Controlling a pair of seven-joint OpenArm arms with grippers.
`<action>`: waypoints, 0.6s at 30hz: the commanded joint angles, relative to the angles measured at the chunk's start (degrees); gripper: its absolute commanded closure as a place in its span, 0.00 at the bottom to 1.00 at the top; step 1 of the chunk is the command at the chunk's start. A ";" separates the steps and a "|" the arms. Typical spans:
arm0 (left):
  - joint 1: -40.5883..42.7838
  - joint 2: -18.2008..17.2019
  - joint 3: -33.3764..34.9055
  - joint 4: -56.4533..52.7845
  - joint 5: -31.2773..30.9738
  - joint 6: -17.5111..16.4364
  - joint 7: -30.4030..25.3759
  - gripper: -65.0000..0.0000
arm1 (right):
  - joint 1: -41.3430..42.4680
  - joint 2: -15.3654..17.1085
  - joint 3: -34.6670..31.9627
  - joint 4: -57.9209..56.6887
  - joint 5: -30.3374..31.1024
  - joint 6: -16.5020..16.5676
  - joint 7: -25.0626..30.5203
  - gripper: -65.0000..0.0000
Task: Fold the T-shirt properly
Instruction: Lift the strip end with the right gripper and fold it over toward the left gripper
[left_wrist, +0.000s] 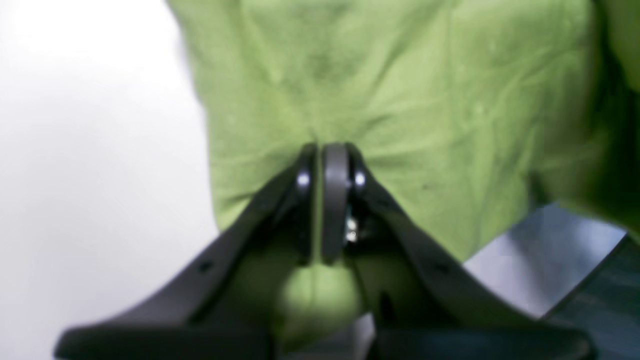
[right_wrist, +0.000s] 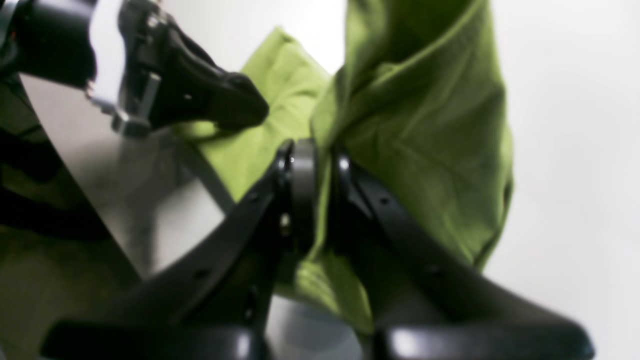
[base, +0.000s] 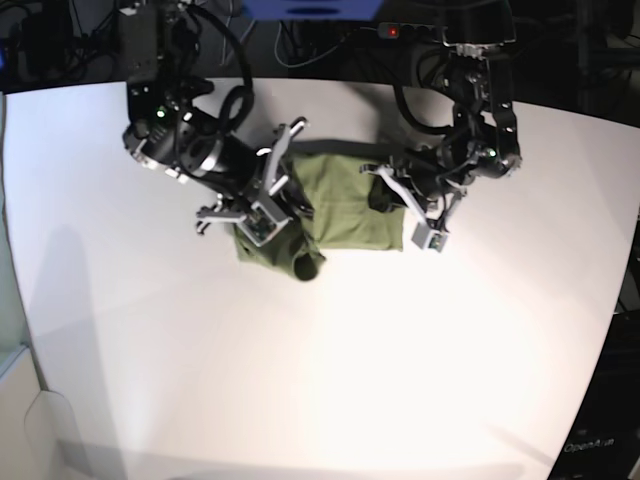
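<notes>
The olive-green T-shirt (base: 345, 215) lies bunched in a small, partly folded patch at the middle of the far half of the white table (base: 350, 380). My left gripper (left_wrist: 327, 150) is shut on a pinch of its fabric (left_wrist: 400, 100), and in the base view it sits at the shirt's right edge (base: 383, 195). My right gripper (right_wrist: 320, 150) is shut on a thick, upright fold of the cloth (right_wrist: 425, 125); in the base view it is over the shirt's left part (base: 295, 215). The left gripper's fingers (right_wrist: 215, 100) also show in the right wrist view, resting on the shirt. No tag is visible.
Both arms reach in from the table's far side, the right arm's body (base: 190, 140) and the left arm's body (base: 480, 110). Dark cables and equipment (base: 320, 30) lie beyond the far edge. White tabletop stretches toward the near edge.
</notes>
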 joint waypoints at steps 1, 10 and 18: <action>-0.33 0.26 0.10 0.52 1.25 0.25 0.93 0.96 | 1.19 -0.72 -0.32 0.92 1.28 -0.03 1.03 0.99; -0.33 1.58 -0.25 0.61 1.25 0.25 0.93 0.96 | 3.39 -3.71 -0.49 -0.14 1.45 -0.03 -2.66 0.99; 0.02 1.67 -0.34 4.92 1.25 0.16 1.11 0.96 | 3.39 -3.71 -2.96 -4.00 1.54 -0.03 -2.22 0.99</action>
